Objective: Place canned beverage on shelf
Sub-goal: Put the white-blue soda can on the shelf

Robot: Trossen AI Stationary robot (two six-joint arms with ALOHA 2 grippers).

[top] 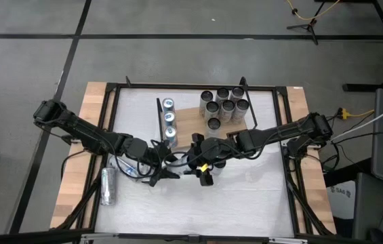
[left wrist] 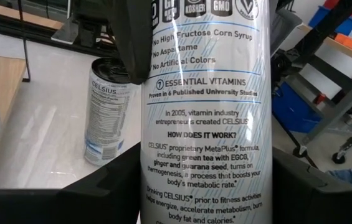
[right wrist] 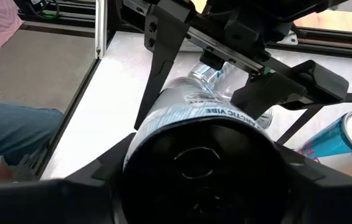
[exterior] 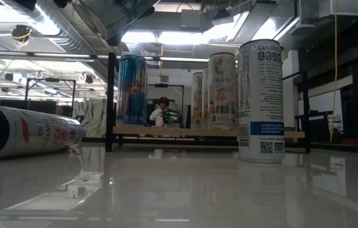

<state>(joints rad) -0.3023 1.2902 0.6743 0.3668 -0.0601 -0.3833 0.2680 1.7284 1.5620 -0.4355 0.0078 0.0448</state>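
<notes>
arms: two, matte black, jointed tubular links, bulkier housings at the joints
left pincer (top: 158,165): black, two flat angular fingers (left wrist: 132,43) on a cross rail
right pincer (top: 201,166): black, same build, yellow tag near the wrist
cables: black, trailing off both arm bases

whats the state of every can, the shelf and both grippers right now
held can: off the table, gripped by both grippers
left gripper: shut on held can
right gripper: shut on held can
lying can: on its side on the table
standing can: upright on the table, in front of the shelf
shelf cans: upright on the shelf
shelf: partly filled, bare board in the middle
</notes>
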